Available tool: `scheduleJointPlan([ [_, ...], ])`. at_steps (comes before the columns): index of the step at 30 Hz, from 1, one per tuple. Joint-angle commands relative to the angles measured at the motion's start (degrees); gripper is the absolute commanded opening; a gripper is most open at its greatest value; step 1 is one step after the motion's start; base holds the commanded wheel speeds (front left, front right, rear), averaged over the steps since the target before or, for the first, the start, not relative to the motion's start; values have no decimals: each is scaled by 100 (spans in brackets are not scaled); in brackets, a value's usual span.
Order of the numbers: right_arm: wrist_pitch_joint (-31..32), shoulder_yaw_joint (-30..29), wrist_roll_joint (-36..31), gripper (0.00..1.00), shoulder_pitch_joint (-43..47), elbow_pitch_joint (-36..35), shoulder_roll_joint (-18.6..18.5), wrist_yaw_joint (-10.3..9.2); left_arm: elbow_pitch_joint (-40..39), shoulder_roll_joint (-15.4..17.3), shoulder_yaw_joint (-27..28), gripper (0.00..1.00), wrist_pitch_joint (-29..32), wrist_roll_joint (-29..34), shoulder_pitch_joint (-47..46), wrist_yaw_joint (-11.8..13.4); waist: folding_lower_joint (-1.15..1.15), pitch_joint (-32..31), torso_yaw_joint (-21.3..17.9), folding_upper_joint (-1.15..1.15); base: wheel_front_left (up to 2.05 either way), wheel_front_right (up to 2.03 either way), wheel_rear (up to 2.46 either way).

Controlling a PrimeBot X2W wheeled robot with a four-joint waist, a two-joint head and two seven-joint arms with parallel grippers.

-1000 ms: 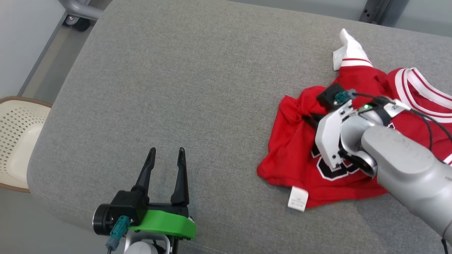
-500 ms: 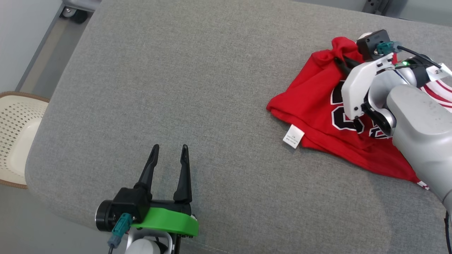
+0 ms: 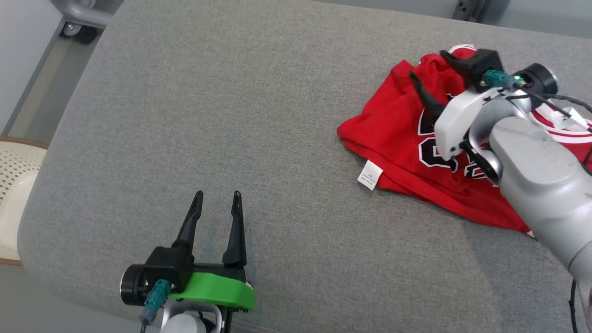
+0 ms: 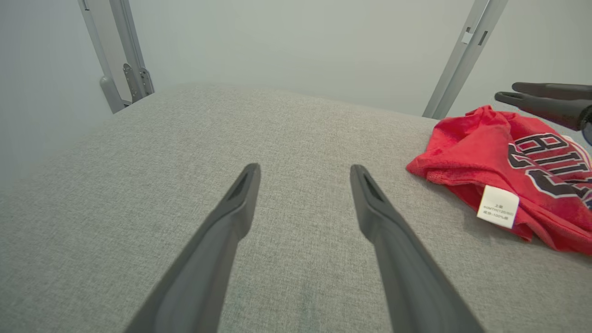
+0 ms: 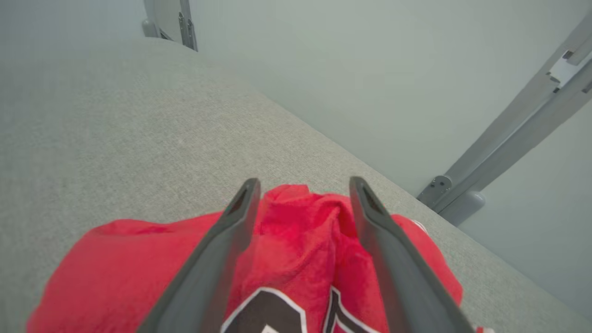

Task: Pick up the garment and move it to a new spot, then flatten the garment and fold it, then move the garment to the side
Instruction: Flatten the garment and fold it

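Observation:
The garment (image 3: 397, 134) is a red jersey with black-and-white lettering and white striped trim, lying crumpled on the right of the grey cushioned surface (image 3: 231, 115). A white label (image 3: 370, 175) sticks out at its near edge. My right gripper (image 3: 428, 64) hovers open over the garment's far bunched edge, with nothing between its fingers. In the right wrist view the right gripper (image 5: 304, 182) straddles a raised red fold of the garment (image 5: 300, 231) without pinching it. My left gripper (image 3: 218, 195) stands open over bare fabric at the lower left, far from the garment (image 4: 467, 152).
A cream perforated basket (image 3: 14, 194) stands off the surface's left edge. A wheeled metal frame (image 3: 78, 18) is at the far left corner, and a metal strut (image 4: 462, 51) rises behind the surface. The right arm's grey forearm (image 3: 536, 171) covers part of the garment.
The right gripper carried a bunched fold of the garment toward the far side, then opened and let it go. The left gripper stayed put; the camera shifted slightly.

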Motion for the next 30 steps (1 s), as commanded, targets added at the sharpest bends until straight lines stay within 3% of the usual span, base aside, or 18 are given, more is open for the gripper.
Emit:
scheduleJointPlan([
  [1,-91,145,14,100,170,-185,20,-8,21,15,29,100,-2,40,63,-26,0,-127,-111,0,0,0,0],
  [6,-222,704,87,100,603,-978,-41,-8,33,15,42,100,-2,79,125,-57,0,-223,-165,0,0,0,0],
  [11,-255,1116,-79,100,878,-1228,-129,-8,19,15,2,100,-2,77,112,-87,0,-201,-122,0,0,0,0],
  [21,-236,1259,-711,100,727,-700,-43,-8,9,15,-75,100,-2,-27,65,-45,0,-115,76,0,0,0,0],
  [30,-260,746,-998,100,511,34,245,-8,-22,15,-116,100,-2,-108,13,0,0,-50,220,0,0,0,0],
])
